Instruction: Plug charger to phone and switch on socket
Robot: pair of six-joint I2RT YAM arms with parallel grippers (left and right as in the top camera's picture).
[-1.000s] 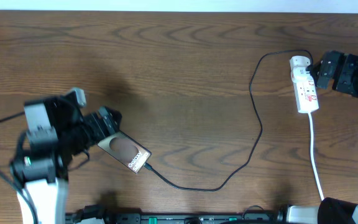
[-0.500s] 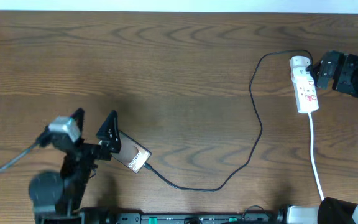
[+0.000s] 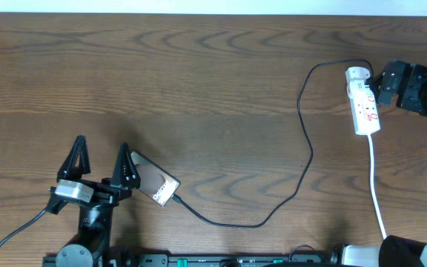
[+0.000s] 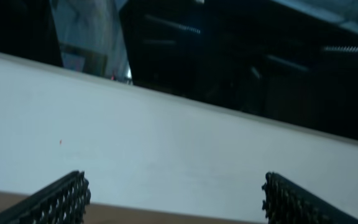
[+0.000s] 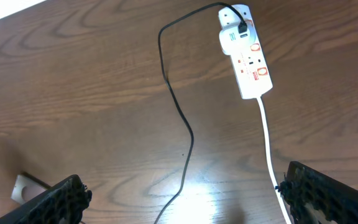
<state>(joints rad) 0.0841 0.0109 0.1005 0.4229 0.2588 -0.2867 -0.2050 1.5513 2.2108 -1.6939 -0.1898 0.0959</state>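
Observation:
The phone [image 3: 156,183] lies flat near the front left of the table, bronze face up. The charger [image 3: 308,152], a thin black cable, meets the phone's lower right end and runs in a long loop to the top end of the socket [image 3: 364,100]. It also shows in the right wrist view [image 5: 178,109], as does the socket [image 5: 247,59]. My left gripper [image 3: 101,157] is open and empty, just left of the phone, its right finger over the phone's left end. Its wrist view [image 4: 173,199] shows mostly a white wall with dark glass above it. My right gripper [image 5: 182,193] is open and empty, just right of the socket [image 3: 388,78].
The socket's white cord [image 3: 376,189] runs from the strip to the table's front edge at the right. A black rail [image 3: 221,261] lies along the front edge. The table is brown wood [image 3: 199,89].
My left arm has risen, and its gripper has tilted up beside the phone. The phone, cable, socket and right arm have not moved.

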